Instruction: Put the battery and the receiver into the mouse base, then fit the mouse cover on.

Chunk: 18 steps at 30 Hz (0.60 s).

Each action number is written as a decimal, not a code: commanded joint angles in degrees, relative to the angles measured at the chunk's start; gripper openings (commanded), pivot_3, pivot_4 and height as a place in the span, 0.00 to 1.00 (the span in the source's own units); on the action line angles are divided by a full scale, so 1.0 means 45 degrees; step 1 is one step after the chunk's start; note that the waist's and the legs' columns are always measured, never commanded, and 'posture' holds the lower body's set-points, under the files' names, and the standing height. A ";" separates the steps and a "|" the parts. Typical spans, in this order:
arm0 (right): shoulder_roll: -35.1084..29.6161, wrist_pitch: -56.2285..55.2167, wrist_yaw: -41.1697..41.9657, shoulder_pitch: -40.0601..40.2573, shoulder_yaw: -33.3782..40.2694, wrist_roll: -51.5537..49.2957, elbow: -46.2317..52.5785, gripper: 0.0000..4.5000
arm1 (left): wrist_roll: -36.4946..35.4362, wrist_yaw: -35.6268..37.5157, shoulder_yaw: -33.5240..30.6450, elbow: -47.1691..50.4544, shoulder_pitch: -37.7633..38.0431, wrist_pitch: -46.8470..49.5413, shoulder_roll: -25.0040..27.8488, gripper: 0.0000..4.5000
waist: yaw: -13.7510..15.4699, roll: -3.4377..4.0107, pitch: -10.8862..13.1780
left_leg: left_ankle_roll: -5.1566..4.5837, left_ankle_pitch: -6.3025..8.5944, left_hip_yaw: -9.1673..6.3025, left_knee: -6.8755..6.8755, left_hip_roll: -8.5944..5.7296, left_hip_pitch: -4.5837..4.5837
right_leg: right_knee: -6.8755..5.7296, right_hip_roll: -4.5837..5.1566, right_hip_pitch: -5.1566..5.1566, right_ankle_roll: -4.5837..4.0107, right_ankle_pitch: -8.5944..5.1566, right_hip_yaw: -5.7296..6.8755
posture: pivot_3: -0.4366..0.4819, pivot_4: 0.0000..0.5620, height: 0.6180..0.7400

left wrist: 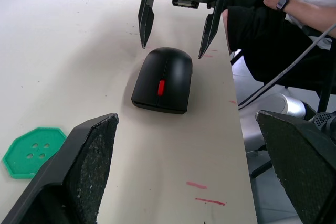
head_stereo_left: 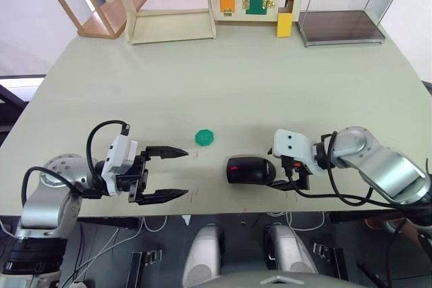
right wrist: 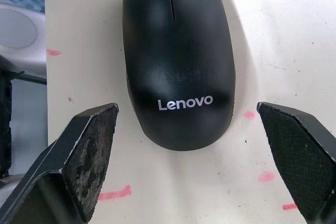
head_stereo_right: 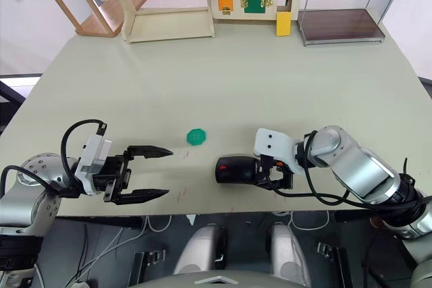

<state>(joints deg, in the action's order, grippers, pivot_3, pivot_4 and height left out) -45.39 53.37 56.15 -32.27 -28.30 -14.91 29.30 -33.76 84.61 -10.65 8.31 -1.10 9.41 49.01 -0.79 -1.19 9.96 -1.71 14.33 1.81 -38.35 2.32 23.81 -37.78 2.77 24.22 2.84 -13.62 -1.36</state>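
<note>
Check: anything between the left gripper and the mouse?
Bare table between the left gripper and the mouse in the left eye view; the green octagonal disc sits off that line.

Left gripper [head_stereo_left: 174,173] level, low over the table [head_stereo_left: 270,85] near its front edge, fingers spread wide, tips toward the mouse [head_stereo_left: 248,170]. Right gripper [left wrist: 177,35] opposite, just behind the mouse's rear, fingers [left wrist: 146,22] parted wider than the shell, not touching it. Both forearms angled inward from the table's front corners.
</note>
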 commanded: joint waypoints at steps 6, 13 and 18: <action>0.1289 -0.1146 -0.0006 -0.0002 0.1985 -0.1348 0.0035 0.99 | -0.0065 -0.0061 -0.0131 0.0135 -0.0023 -0.0173 -0.0029 1.00 | -0.0001 -0.0002 -0.0001 | 0.0000 0.0000 -0.0001 0.0000 0.0000 -0.0001 | -0.0004 -0.0003 -0.0002 0.0002 0.0001 0.0001 | 0.48 0.27 1.00; 0.2238 -0.0881 -0.0523 -0.0339 0.1535 -0.1350 0.0034 0.55 | -0.0092 -0.0130 -0.0218 0.0157 0.0041 -0.0149 -0.0007 1.00 | -0.0003 -0.0003 -0.0002 | 0.0000 0.0000 0.0000 -0.0001 0.0000 -0.0001 | -0.0008 -0.0002 -0.0001 0.0001 0.0001 0.0000 | 0.48 0.27 1.00; 0.2701 -0.0674 -0.0859 -0.0834 0.0806 -0.1027 -0.0269 0.55 | -0.0102 -0.0166 -0.0259 0.0183 0.0140 -0.0146 0.0035 1.00 | -0.0013 -0.0003 -0.0002 | 0.0000 0.0000 -0.0001 -0.0002 0.0000 -0.0002 | -0.0012 -0.0003 0.0000 0.0000 0.0001 0.0001 | 0.48 0.27 1.00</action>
<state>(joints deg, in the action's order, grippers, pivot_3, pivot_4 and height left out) -33.60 49.84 52.88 -34.90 -24.27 -19.79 27.53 -33.77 83.76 -10.70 8.26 -0.74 9.31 48.86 -0.85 -1.20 9.95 -1.71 14.33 1.81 -38.36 2.32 23.80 -37.84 2.76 24.22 2.84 -13.61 -1.36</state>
